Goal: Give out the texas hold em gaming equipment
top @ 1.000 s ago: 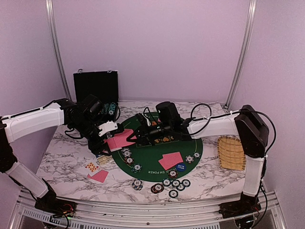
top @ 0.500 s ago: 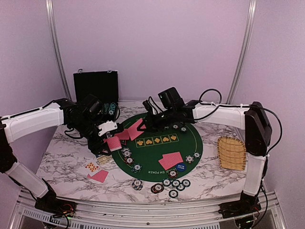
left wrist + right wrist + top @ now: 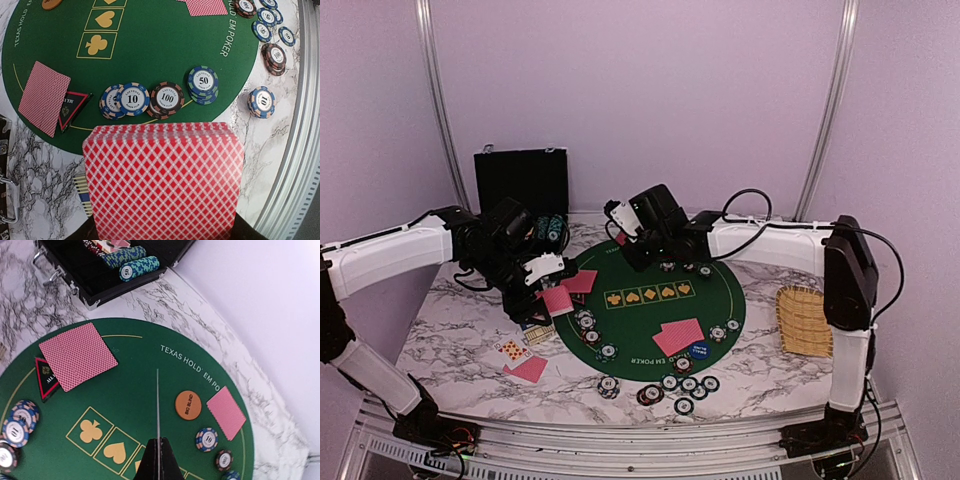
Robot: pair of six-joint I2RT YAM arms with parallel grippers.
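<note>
Centrally, round felt mat, lattice-backed cards

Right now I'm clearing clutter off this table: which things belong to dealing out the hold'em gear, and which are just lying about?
Job: card deck in left fingers, single card in right fingers, poker chips, orange button, blue button, triangular marker.
Lying about: black chip case, wicker basket.

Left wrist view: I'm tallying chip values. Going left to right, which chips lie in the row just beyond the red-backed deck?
blue 10 chips → dark 100 chip → blue 50 stack → blue 10 chip on the marble
</note>
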